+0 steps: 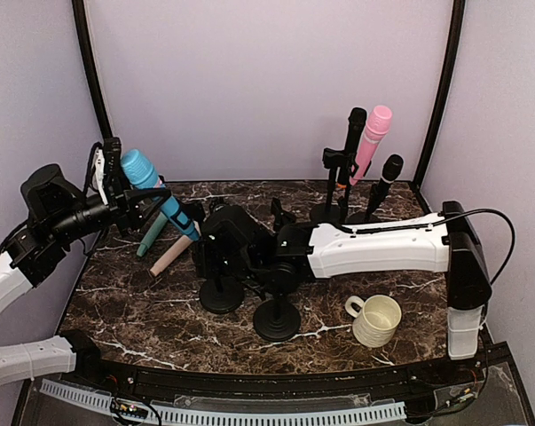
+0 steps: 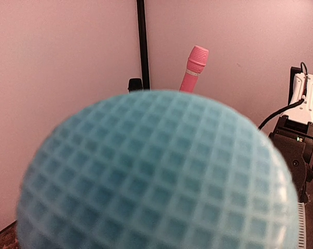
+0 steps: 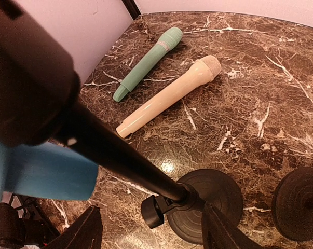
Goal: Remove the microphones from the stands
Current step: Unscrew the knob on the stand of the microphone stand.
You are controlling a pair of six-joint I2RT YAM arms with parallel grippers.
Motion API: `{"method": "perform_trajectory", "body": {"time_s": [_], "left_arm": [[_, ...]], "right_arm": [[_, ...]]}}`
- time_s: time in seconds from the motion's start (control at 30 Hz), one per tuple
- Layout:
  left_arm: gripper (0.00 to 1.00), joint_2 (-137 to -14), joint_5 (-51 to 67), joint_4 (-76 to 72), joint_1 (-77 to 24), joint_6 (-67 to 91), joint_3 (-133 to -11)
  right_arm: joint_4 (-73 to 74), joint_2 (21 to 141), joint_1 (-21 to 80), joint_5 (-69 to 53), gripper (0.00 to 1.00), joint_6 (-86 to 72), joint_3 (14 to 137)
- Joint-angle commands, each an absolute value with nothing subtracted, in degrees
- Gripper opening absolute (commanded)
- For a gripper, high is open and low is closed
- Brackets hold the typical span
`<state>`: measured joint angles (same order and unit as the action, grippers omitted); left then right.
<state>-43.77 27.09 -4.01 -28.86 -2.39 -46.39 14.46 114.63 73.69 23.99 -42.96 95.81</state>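
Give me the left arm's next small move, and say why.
Probably pull the blue microphone up and to the left, along its own slant. The left claw seems to grip it just below the head, and its tail end looks close to the clip of the stand. The right claw straddles the pole but looks open, so go slowly.

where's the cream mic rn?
Top view, left side: cream microphone lies flat on the table beside the green microphone, left of the near stand base.
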Motion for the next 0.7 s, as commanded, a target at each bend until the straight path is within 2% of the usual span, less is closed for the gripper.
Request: {"method": "perform_trajectory", "body": {"time_s": [0.0,0.1,0.2,0.47,0.67], "left_arm": [[0.18,-42.4,31.5,-7.8,-28.3,-3.2,-44.0],[0.19,-41.5,34.5,-8.9,-28.3,-3.0,-43.1],[0.19,-40.8,35.6,-9.5,-28.3,-2.5,-42.8],[0.19,-43.6,38.2,-7.5,-28.3,-1.8,-45.1],[0.19,-45.1,37.8,-7.2,-28.3,-1.5,-45.9]], "right_arm": [[15.0,115.7,74.6,24.0,0.65,-44.0,98.2],[15.2,115.6,75.2,25.4,0.66,-43.7,98.3],[13.5,114.8,75.4,27.9,0.62,-41.6,96.7],[-2.0,109.0,75.0,28.5,0.43,-31.1,85.1],[-7.5,109.6,74.9,28.0,0.41,-26.8,83.8]]}}
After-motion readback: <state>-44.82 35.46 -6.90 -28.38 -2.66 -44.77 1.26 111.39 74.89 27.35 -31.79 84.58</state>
